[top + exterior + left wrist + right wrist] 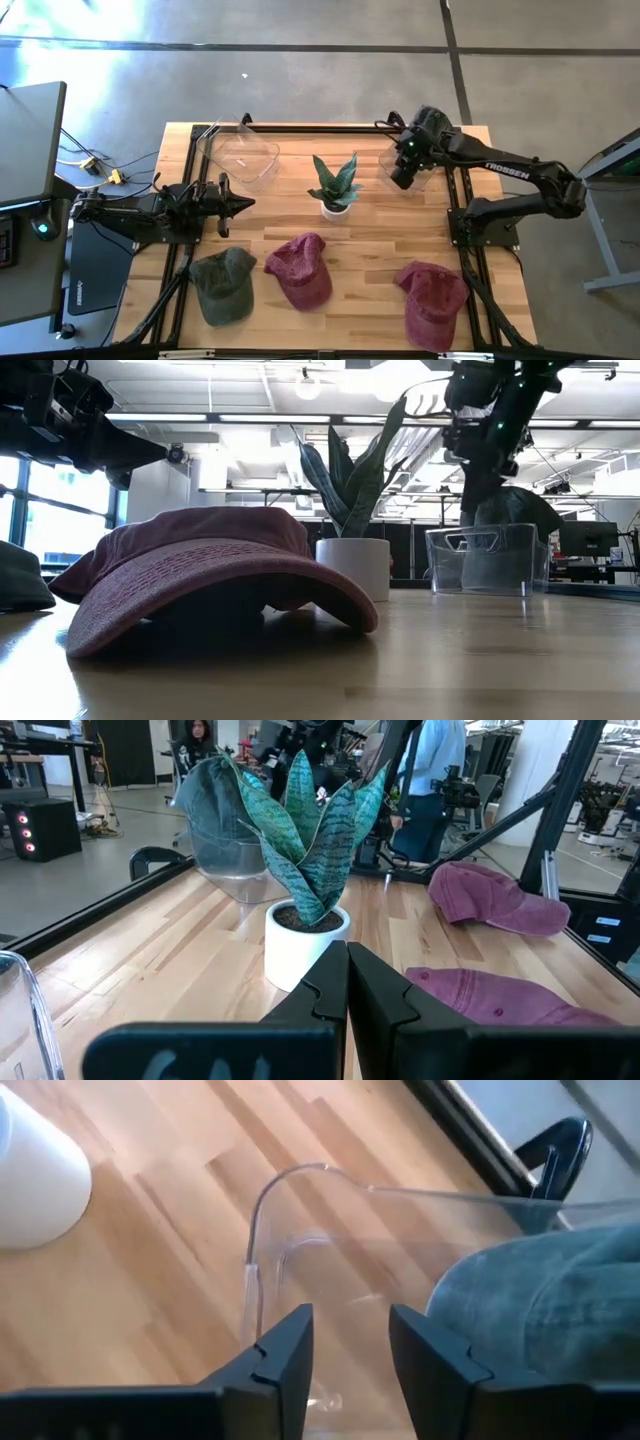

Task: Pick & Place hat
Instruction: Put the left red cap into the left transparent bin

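Observation:
A grey-green hat (540,1300) lies inside the clear bin (300,1180) at the table's far right, its crown rising above the rim in the low view (515,510). My right gripper (350,1350) hangs open just above that bin (385,160), fingers pointing down, beside the hat and apart from it. My left gripper (347,985) is shut and held level over the left side of the table (245,204), pointing toward the potted plant (335,190). Three more hats rest on the near table: a dark green one (225,283) and two maroon ones (300,270) (432,300).
A second clear bin (240,150) stands at the far left. The potted plant in its white pot (305,935) sits mid-table between the arms. Black frame rails (470,250) run along the table's sides. People stand in the room beyond the table (430,780).

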